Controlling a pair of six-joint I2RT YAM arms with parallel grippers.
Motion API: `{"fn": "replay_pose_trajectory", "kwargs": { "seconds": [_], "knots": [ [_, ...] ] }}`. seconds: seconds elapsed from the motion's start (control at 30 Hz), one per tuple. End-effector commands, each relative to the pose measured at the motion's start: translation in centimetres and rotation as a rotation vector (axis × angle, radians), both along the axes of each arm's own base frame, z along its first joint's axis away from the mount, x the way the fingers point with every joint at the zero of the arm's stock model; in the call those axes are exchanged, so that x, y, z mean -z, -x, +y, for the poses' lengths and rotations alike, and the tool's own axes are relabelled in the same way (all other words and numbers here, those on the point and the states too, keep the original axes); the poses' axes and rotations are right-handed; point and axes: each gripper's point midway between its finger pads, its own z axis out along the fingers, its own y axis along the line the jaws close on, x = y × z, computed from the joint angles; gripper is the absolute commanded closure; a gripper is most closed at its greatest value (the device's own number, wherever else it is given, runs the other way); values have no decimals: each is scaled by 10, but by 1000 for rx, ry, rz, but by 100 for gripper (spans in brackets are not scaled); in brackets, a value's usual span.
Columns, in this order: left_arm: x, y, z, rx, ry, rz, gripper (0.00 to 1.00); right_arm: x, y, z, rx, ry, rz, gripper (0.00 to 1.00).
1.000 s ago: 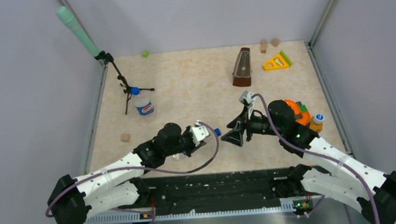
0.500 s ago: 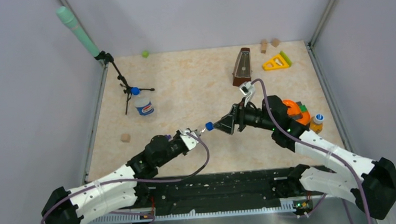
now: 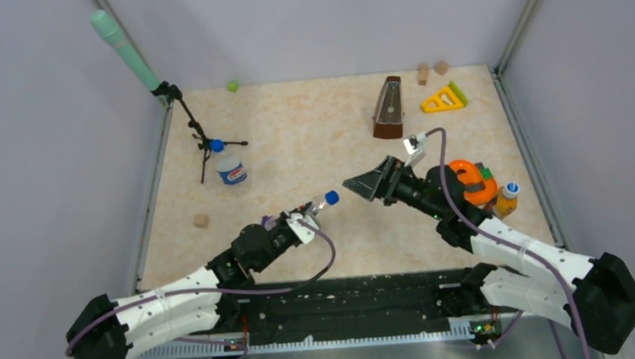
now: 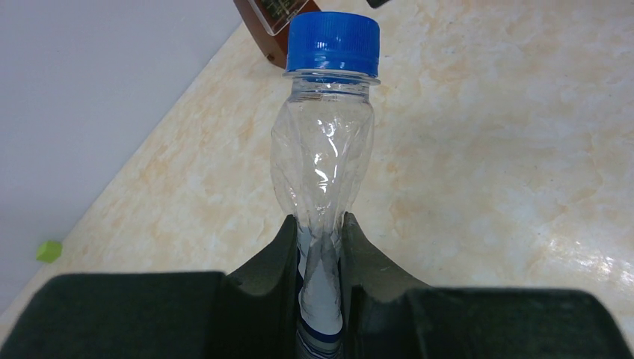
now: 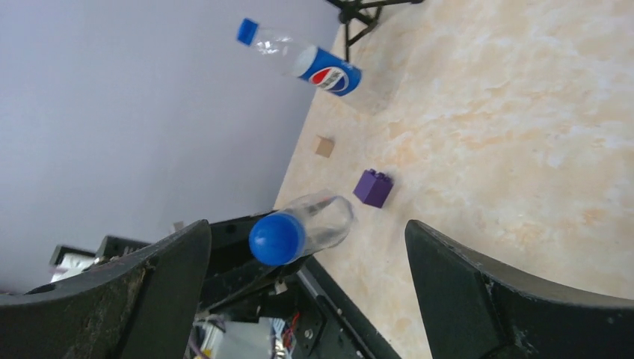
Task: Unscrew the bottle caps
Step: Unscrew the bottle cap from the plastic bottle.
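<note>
My left gripper [image 3: 304, 219] is shut on the crushed body of a clear plastic bottle [image 4: 325, 157] and holds it above the table. The bottle's dark blue cap [image 4: 333, 43] is on its neck and points at my right gripper. My right gripper [image 3: 363, 183] is open and empty, a short way from that cap [image 3: 331, 197]. In the right wrist view the cap [image 5: 277, 238] sits between the spread fingers [image 5: 149, 284], nearer the left one. A labelled bottle [image 3: 230, 169] with a blue cap [image 3: 216, 145] stands at the left. A small orange bottle with a pale cap [image 3: 510, 190] stands at the right.
A microphone tripod [image 3: 197, 130] stands by the labelled bottle. A metronome [image 3: 388, 109], a yellow wedge [image 3: 443, 98] and small wooden blocks [image 3: 431, 70] are at the back. An orange toy [image 3: 470, 181] is beside my right arm. A purple cube [image 5: 373, 188] and a wooden cube [image 3: 201, 220] lie near left.
Half a second ago my right gripper was at the held bottle's cap; now it has moved toward the back and stands open. My left gripper has shifted slightly left with the bottle.
</note>
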Motion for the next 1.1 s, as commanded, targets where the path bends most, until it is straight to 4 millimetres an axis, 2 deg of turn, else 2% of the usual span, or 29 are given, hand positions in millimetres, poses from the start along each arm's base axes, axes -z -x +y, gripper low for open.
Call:
{"fn": "replay_pose_trajectory", "kwargs": {
  "seconds": [0.0,0.07,0.13,0.2,0.3,0.4,0.43,0.5,0.53,0.6,0.67,0.77,0.93,1.07],
  "knots": [
    [-20,-2,-3,-4,65,-53,100,-3,-21,-15,152,43,61,1],
    [-23,-2,-4,-4,77,-56,100,4,-26,-24,193,127,68,1],
    [-24,-1,-4,-2,87,-56,100,19,-34,-45,305,240,112,1],
    [-24,-1,-4,1,90,-54,100,20,-35,-61,366,294,104,1],
    [-24,0,-4,1,92,-53,100,5,-27,-65,355,219,49,1],
    [-25,0,-5,6,95,-54,100,-20,-15,-66,343,-30,-53,1],
    [-26,0,-5,10,97,-55,100,-25,-13,-66,335,-54,-68,6],
    [-27,1,-6,17,100,-55,100,-23,-15,-60,302,43,-65,8],
    [-27,1,-7,18,100,-54,100,-13,-14,-56,267,131,-35,8],
    [-24,1,-9,25,90,-40,100,-8,-19,-48,227,238,-8,7],
    [-23,1,-13,35,81,-33,100,-4,-19,-40,188,277,34,14],
    [-24,1,-18,49,88,-28,100,-1,-16,-28,128,257,45,24],
    [-25,1,-23,65,88,-28,100,-22,0,-7,-5,98,-24,36],
    [-28,2,-25,77,88,-33,100,-22,6,5,-84,92,-16,44]
  ]
}}
